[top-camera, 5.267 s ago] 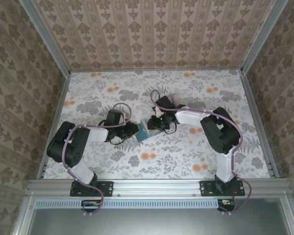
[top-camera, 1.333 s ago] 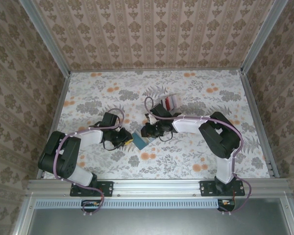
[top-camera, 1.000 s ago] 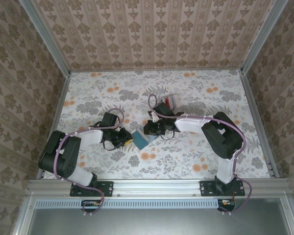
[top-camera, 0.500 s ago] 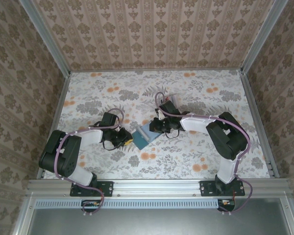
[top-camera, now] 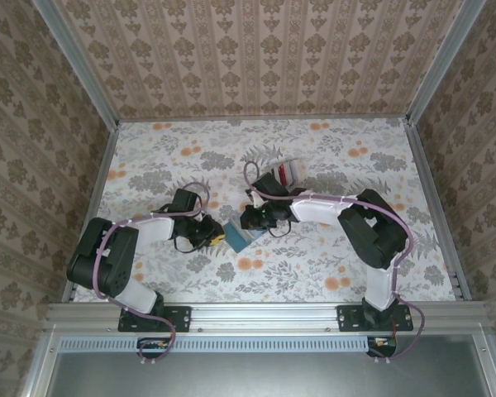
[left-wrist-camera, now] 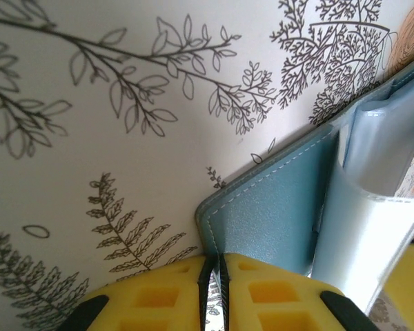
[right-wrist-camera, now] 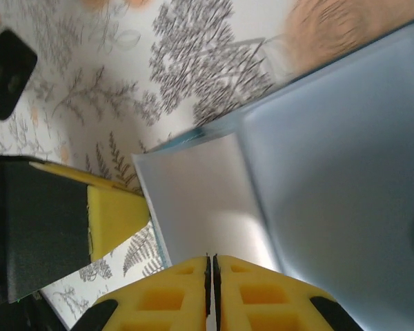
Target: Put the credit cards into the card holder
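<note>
Two robot arms meet over a floral-patterned table (top-camera: 355, 248). The main risk is the teal card holder (top-camera: 236, 235) slipping. The left gripper (left-wrist-camera: 214, 270), its yellow fingers pressed together, pinches only the very corner of the holder's cover. A pull from the other side could tug that corner free or drag the whole holder across the surface. The right gripper (right-wrist-camera: 210, 274), its fingers likewise pressed together, pinches the edge of a pale sheet (right-wrist-camera: 196, 200) at the holder's open side (it may be a white card or the holder's own inner flap; the views do not settle which). If it pushes at an angle, the sheet could buckle or miss the pocket. The holder lies near the middle of the table, between the two grippers. It is opened, with a dark teal stitched cover outside and lighter blue inside, and one pale glossy leaf stands lifted off the cover. Other credit cards (top-camera: 286, 173), red and white, sit well apart from it, farther back beyond the right arm's wrist.
</note>
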You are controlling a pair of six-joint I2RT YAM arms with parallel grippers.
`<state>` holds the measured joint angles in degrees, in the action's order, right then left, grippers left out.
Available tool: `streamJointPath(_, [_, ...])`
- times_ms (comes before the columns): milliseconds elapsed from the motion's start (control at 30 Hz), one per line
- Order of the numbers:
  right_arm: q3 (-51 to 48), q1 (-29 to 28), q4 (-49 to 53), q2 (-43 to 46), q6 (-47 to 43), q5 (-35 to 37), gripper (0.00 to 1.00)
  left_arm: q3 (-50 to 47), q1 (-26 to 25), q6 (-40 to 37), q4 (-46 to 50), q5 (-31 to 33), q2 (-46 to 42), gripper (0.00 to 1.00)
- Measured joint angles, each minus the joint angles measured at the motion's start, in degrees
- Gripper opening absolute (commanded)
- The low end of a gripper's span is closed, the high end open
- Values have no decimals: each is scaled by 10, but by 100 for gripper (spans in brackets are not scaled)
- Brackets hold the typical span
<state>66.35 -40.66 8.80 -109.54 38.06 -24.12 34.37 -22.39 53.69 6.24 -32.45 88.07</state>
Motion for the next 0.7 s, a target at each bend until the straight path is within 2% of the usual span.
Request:
streamJointPath(300, [19, -19, 32, -42, -12, -20, 13, 13, 0, 0, 4, -6, 11, 17])
streamJointPath(700, [27, -19, 54, -43, -36, -11, 14, 65, -1, 23, -28, 2, -2, 18])
